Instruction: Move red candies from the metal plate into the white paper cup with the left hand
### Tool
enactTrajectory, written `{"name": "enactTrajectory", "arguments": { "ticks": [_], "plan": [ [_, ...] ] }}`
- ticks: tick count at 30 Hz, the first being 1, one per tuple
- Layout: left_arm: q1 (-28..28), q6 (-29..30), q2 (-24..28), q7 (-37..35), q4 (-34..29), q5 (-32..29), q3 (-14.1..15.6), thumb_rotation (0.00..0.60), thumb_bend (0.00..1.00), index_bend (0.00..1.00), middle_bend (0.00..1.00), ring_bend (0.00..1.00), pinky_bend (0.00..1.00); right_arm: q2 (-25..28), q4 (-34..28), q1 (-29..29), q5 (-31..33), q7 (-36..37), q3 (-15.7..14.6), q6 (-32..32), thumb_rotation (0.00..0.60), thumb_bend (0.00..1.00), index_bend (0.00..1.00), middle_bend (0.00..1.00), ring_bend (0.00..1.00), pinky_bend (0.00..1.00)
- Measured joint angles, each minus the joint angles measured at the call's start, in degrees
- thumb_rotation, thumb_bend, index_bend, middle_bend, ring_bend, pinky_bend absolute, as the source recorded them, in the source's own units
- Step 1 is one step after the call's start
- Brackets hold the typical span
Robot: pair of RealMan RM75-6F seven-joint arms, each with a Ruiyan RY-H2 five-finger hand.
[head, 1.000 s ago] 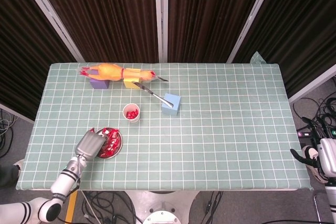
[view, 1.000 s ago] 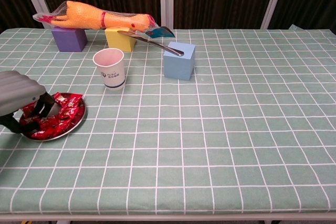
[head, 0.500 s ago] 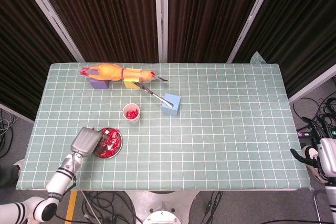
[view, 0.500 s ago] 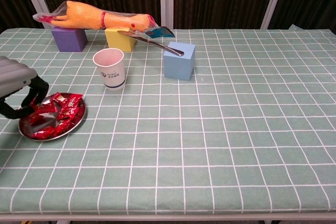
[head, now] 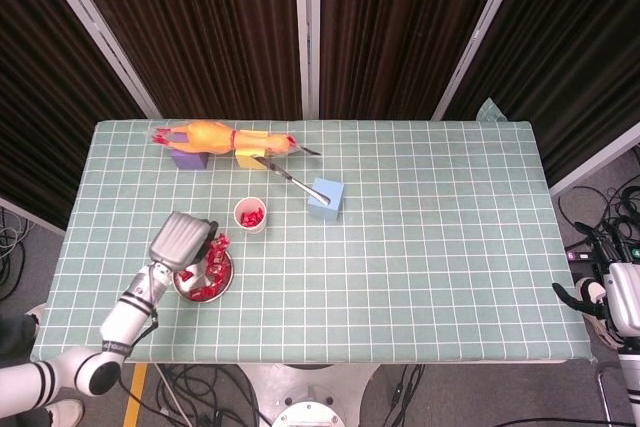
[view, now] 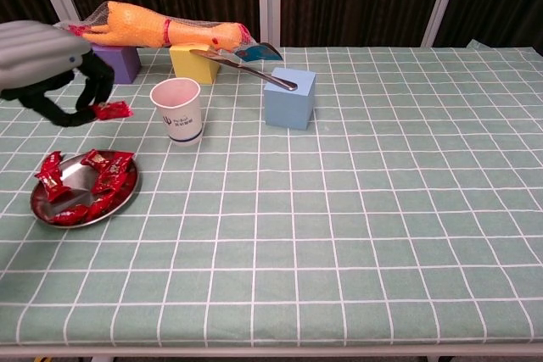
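Note:
My left hand (view: 47,65) hangs in the air above the metal plate (view: 125,199) and pinches a red candy (view: 111,110) in its fingertips. From the head camera the left hand (head: 182,239) covers the plate's left part, with the candy (head: 219,242) at its right edge. Several red candies (view: 85,186) lie in the metal plate (head: 226,281). The white paper cup (view: 177,110) stands upright just right of the held candy and holds red candies (head: 251,215). My right hand (head: 618,305) hangs off the table's right side with nothing in it.
A blue cube (view: 289,97) carries a knife (view: 246,68) resting across to a yellow block (view: 193,63). A rubber chicken (view: 153,29) lies over the yellow block and a purple block (view: 112,63) at the back left.
My left hand has risen from the plate with a red candy pinched in its fingertips and moved toward the cup. The right hand has stayed still.

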Motion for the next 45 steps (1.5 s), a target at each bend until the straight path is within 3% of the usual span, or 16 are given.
{"name": "enactTrajectory", "arguments": {
  "ticks": [9,18,24,35,41,45],
  "plan": [
    [-8.91,-7.37,-3.23,3.47,4.39,-6.57,-5.61,0.600,0.45,0.65,0.71,0.93,1.00,0.35,-0.10,-0.54,0.85,-0.13,0.08,0.29,0.600,0.12,0.12,0.18,0.05,0.36],
    [-13.89,-9.44,-6.99,12.15,9.18,-14.20,-5.24,0.600,0.44,0.63,0.69,0.92,1.00,0.34,0.50,-0.88,1.54,0.42,0.12,0.04,0.600,0.12,0.12,0.18,0.05,0.36],
    [-15.40,-8.59,-8.59,14.98,11.22,-16.95,-4.31,0.600,0.39,0.52,0.62,0.92,1.00,0.30,0.73,-0.96,1.67,0.64,0.16,-0.03,0.600,0.12,0.12,0.18,0.05,0.36],
    [-14.96,-5.20,-7.67,14.49,8.83,-17.36,-3.19,0.600,0.34,0.42,0.50,0.91,1.00,0.27,0.63,-0.83,1.54,0.47,0.28,-0.23,0.600,0.12,0.12,0.18,0.05,0.36],
    [-10.60,0.55,-3.76,7.95,2.76,-12.08,-2.08,0.600,0.28,0.41,0.49,0.91,1.00,0.18,0.42,-0.50,1.05,0.41,0.35,-0.37,0.600,0.12,0.12,0.18,0.05,0.36],
    [-5.30,5.04,-0.54,1.41,0.33,-7.39,0.54,0.600,0.27,0.41,0.49,0.90,1.00,0.25,0.43,-0.46,0.91,0.43,0.31,-0.39,0.600,0.12,0.12,0.18,0.05,0.36]
  ]
}}
